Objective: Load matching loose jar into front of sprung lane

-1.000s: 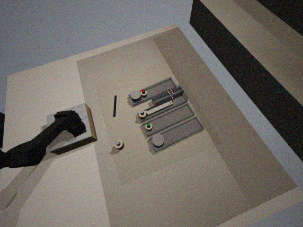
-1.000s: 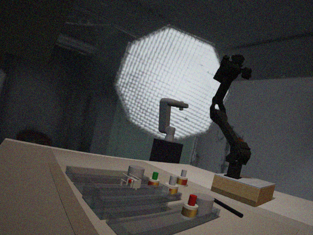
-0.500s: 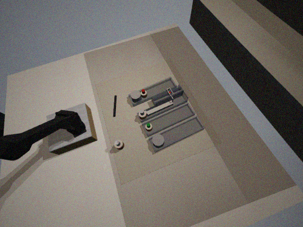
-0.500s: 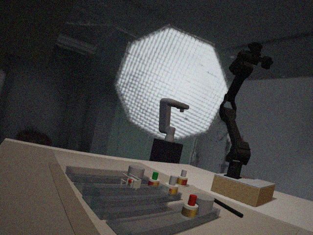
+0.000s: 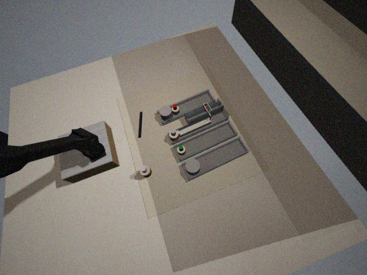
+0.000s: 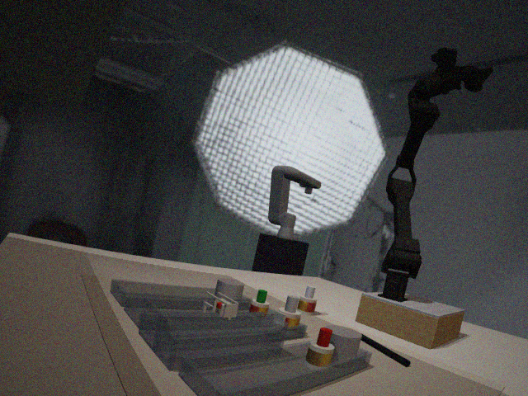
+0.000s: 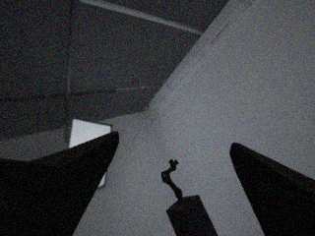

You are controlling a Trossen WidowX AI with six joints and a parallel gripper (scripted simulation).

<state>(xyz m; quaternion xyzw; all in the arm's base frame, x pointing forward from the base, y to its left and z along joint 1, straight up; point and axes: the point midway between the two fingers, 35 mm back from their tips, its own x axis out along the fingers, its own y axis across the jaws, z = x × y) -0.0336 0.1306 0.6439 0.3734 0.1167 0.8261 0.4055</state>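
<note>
The loose jar [image 5: 145,171] [image 6: 307,304], with a white cap and a red and yellow label, stands upright on the table in front of the lanes. A jar with a similar pale cap [image 5: 173,135] [image 6: 291,316] stands at the front end of the sprung lane [image 5: 219,118]. A long white bar [image 5: 194,127] lies behind it in that lane; the pusher plate cannot be made out clearly. My gripper [image 7: 173,142] is open and empty. It is raised high above the base block, far from both jars, and points away from the table; the top view does not show its fingers.
A red-capped jar [image 5: 175,109] [image 6: 319,354] and a grey cylinder [image 5: 166,112] stand in one outer lane. A green-capped jar [image 5: 180,149] [image 6: 259,305] and another cylinder [image 5: 192,165] stand in the other lanes. A small white frame [image 6: 224,308] rises among the lanes. A black rod [image 5: 140,124] [image 6: 385,350] lies in front.
</note>
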